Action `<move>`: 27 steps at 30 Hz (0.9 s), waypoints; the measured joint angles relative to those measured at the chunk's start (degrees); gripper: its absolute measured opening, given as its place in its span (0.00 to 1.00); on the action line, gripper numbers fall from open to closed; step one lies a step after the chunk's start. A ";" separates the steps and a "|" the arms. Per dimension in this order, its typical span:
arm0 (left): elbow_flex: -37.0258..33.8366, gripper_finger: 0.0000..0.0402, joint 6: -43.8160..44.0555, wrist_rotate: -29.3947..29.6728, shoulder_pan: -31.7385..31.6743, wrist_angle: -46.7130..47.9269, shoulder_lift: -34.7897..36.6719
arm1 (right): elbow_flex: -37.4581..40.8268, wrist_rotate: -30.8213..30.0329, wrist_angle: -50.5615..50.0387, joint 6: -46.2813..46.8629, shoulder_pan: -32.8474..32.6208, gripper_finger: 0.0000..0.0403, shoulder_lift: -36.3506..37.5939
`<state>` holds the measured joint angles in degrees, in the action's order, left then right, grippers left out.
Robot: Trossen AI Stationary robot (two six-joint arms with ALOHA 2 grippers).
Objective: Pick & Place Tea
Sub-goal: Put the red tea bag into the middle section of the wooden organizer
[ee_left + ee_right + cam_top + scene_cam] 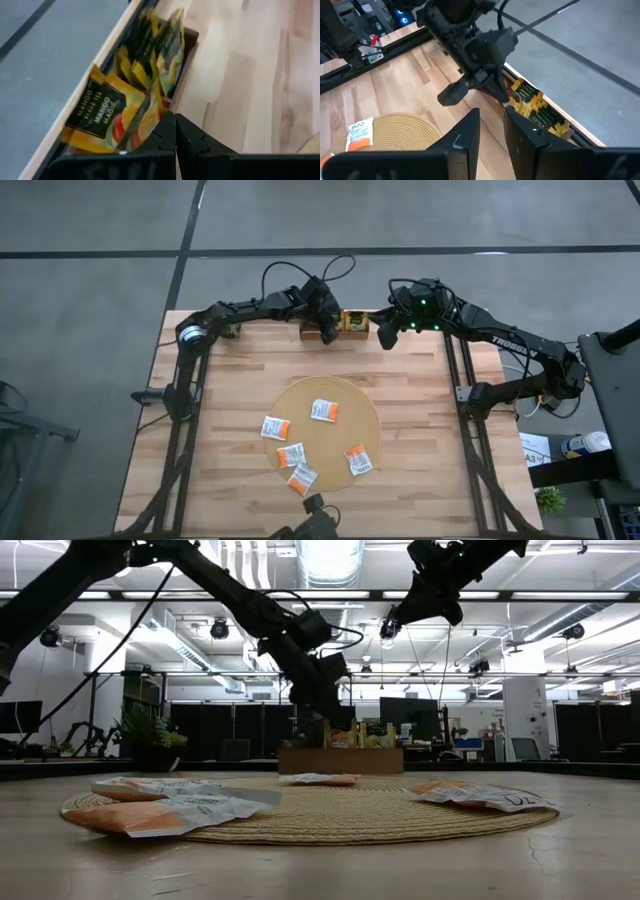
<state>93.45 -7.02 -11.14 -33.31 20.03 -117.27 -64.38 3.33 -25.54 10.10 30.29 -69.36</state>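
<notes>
1. The tea falls in two groups. Five small flat square sachets, white with orange marks (276,427), lie on the large round tan woven mat (372,412) at the middle of the pale wooden desk (420,480), most of them in its near half.
2. The second group is dark green and yellow sachets (150,47), standing on edge in the small brown wooden compartment tray (357,333) at the middle of the desk's far edge.
3. My left pincer (175,131) is at the tray, its fingers clenched together on a corner of one dark green and yellow sachet (107,117), which sits tilted at the tray's end compartment.
4. That sachet reads "MANGO MAGIC"; smaller lettering beside it I cannot make out.
5. One white sachet in the right wrist view (359,134) carries the word "TAZO".
6. My right pincer (492,125) hangs above the desk just beside the tray's right end, fingers slightly apart, grasping nothing.
</notes>
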 joint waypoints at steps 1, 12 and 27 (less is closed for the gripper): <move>0.00 0.00 -0.40 -0.02 0.01 0.00 -0.44 | 0.00 -0.04 0.00 -0.05 0.00 0.20 0.00; 0.15 0.00 -1.89 7.02 0.00 -0.51 -3.92 | 0.00 -0.04 0.02 -0.04 -0.01 0.17 0.00; 1.52 0.00 -0.56 6.06 0.31 0.95 -4.83 | 0.00 -0.54 0.10 -0.94 0.16 0.18 0.00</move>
<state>94.97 -7.57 -5.07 -32.99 20.98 -122.10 -64.38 2.79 -25.44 9.17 30.46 -69.36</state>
